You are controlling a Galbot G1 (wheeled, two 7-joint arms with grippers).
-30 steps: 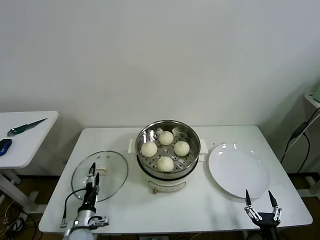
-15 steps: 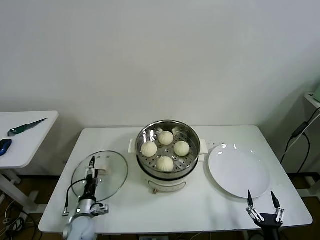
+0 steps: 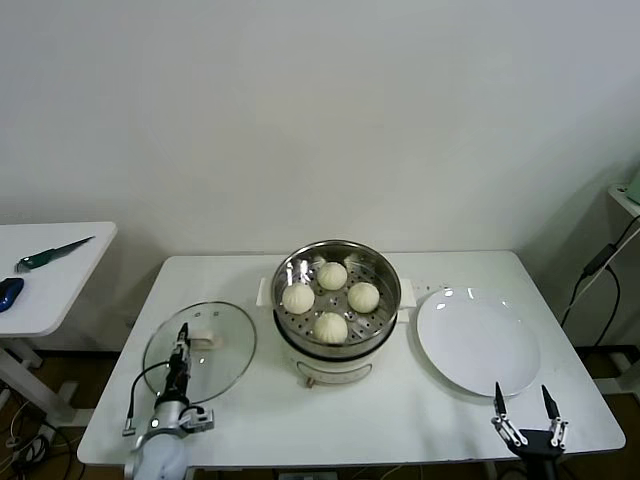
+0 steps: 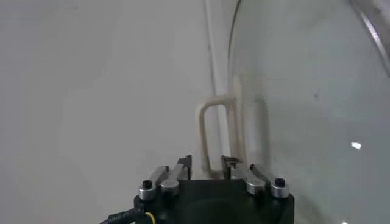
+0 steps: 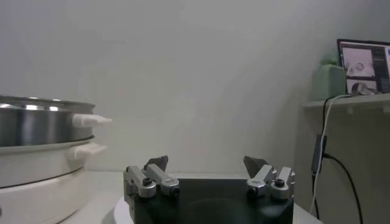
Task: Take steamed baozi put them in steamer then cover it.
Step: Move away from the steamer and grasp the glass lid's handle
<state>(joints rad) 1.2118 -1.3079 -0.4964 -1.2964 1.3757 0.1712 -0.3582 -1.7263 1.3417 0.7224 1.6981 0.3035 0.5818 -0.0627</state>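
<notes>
The steamer (image 3: pixel 337 300), a shiny steel pot on a cream-white base, stands mid-table and holds several cream-white baozi (image 3: pixel 331 275). It has no cover on. Its glass lid (image 3: pixel 200 350) lies flat on the table to the steamer's left. My left gripper (image 3: pixel 181 345) hovers over the lid's near part. In the left wrist view the gripper (image 4: pixel 207 164) is narrowly open, its fingertips at the near end of the lid's cream handle (image 4: pixel 216 131). My right gripper (image 3: pixel 523 402) is open and empty at the table's front right edge. The steamer also shows in the right wrist view (image 5: pixel 36 122).
A flat white plate (image 3: pixel 477 342) lies right of the steamer, bare. A side table (image 3: pixel 60 290) at far left holds a knife (image 3: pixel 50 252) and a blue object (image 3: pixel 10 292). A cable (image 3: pixel 600 270) hangs at far right.
My left gripper has shifted a little forward over the lid and its fingers have narrowed. My right gripper has barely moved at the front edge.
</notes>
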